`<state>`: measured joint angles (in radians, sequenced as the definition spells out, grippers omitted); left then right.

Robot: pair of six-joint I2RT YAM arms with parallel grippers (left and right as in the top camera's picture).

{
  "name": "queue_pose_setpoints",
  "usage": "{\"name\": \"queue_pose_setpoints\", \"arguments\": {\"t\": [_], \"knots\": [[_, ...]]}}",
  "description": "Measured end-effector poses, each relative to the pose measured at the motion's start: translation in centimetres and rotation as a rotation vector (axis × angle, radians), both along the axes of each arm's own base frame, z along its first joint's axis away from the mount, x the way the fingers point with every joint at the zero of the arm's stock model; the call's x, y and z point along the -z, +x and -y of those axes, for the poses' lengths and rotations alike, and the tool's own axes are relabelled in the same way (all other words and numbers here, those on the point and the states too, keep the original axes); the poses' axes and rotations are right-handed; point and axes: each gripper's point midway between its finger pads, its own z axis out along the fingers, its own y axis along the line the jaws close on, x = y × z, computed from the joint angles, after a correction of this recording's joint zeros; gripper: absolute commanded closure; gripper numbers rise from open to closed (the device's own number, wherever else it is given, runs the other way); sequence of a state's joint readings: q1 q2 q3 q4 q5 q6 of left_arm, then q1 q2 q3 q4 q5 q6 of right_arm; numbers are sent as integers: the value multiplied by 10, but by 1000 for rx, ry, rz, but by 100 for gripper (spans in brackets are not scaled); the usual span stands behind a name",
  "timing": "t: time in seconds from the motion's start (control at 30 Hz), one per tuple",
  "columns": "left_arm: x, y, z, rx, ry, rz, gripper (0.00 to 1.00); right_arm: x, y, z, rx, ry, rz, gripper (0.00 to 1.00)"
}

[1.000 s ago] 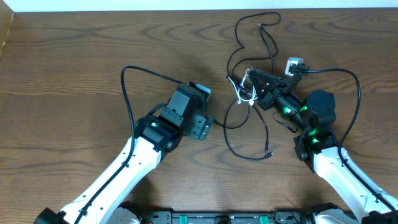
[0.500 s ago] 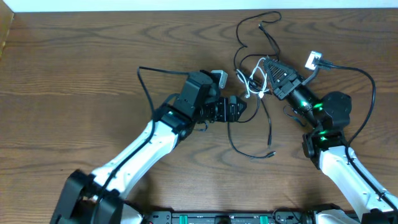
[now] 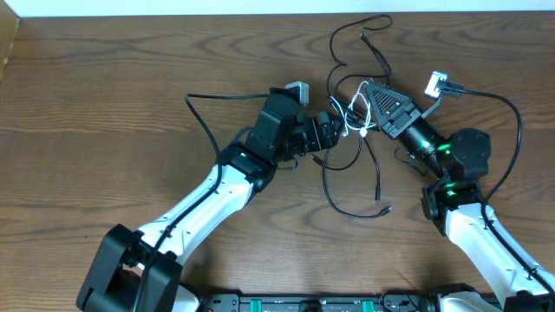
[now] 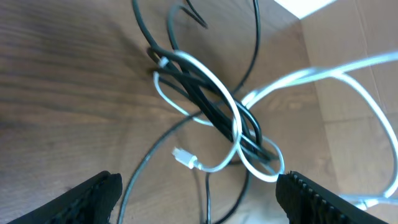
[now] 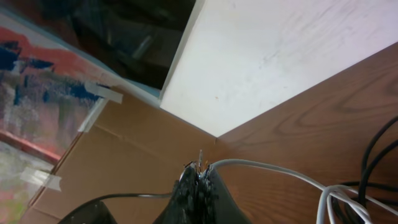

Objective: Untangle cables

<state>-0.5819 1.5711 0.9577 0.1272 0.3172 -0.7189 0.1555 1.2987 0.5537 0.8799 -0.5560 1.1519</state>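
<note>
The cables are tangled at the table's back middle. A white cable [image 3: 352, 119] loops through long black cables [image 3: 351, 201] there. In the left wrist view the knot of black cable [image 4: 214, 115] and white cable [image 4: 205, 78] hangs above the wood, with a small white plug [image 4: 184, 157] beside it. My left gripper [image 3: 333, 132] [image 4: 199, 182] is open, well above the table at the tangle's left side, with nothing between its fingers. Just right of the tangle, my right gripper [image 3: 365, 89] [image 5: 200, 177] is shut on the white cable [image 5: 267, 168], which runs out from its tips.
The arms' own thick black wires arc at the left [image 3: 201, 102] and right [image 3: 513, 117]. A black cable loop [image 3: 360, 30] reaches the back edge by the white wall [image 3: 260, 7]. A cardboard box [image 3: 7, 43] stands at the far left.
My left arm swung right and forward until its open gripper reached the tangle. The right gripper carried the white cable up and to the right, then held still.
</note>
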Motion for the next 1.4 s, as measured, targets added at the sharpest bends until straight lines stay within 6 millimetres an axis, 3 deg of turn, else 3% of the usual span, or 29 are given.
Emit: {"name": "queue_pose_setpoints", "arguments": {"t": [0.3, 0.6, 0.83, 1.17, 1.4], "knots": [[-5, -9, 20, -16, 22, 54, 16, 0, -2, -3, -14, -1, 1, 99], [-4, -14, 26, -20, 38, 68, 16, -3, -2, -3, -14, 3, 14, 99], [-9, -36, 53, 50, 22, 87, 16, -3, -2, -3, -14, 4, 13, 99], [-9, -35, 52, 68, 41, 108, 16, -3, -1, -1, -3, -2, 16, 99], [-4, -11, 22, 14, 59, 92, 16, -1, -5, 12, -49, -65, 61, 99]]}}
